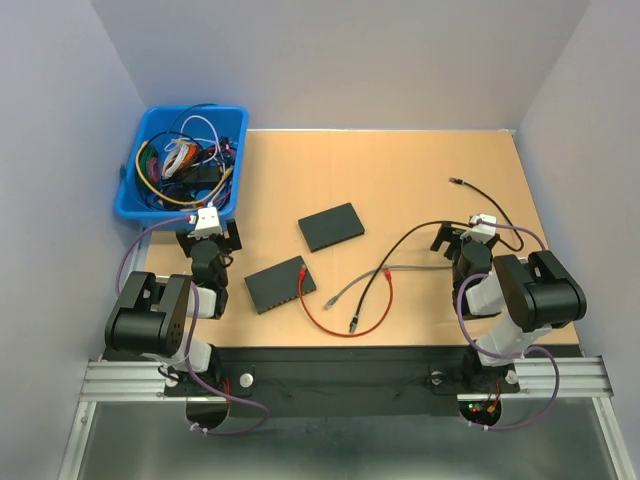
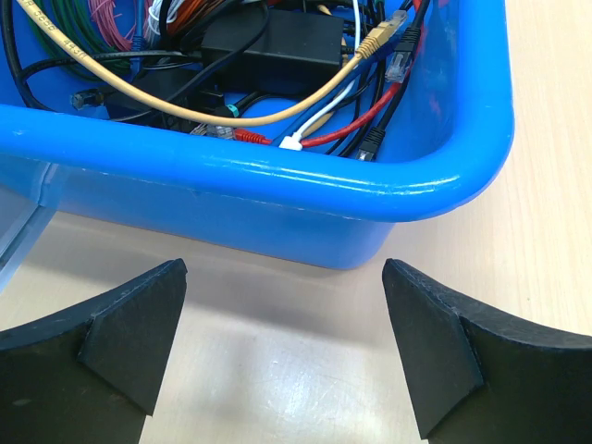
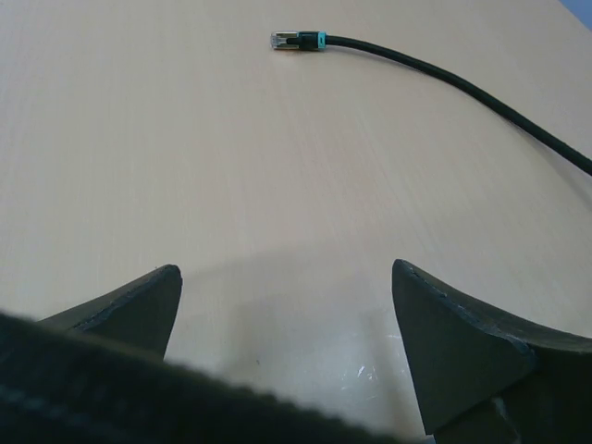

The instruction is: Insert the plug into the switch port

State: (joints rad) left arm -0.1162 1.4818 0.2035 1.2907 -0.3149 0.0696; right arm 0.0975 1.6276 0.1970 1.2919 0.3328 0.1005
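A: Both spread wide?
B: Yes, and empty. Right end effector point(image 3: 287, 277) sits nearer: the plug point(image 3: 294, 41) lies ahead of it on the bench point(image 3: 139, 139), crosswise, tip pointing left. Left end effector point(image 2: 282, 277) faces the bin point(image 2: 277, 194). Switches point(image 1: 280, 285) lie mid-bench, well left of the plug.

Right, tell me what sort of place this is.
Probably a robot lab test cell, not a home or factory floor: a table boxed in by plain walls, two arms bolted to a rail at its edge, and a blue bin of tangled cables near two switches.
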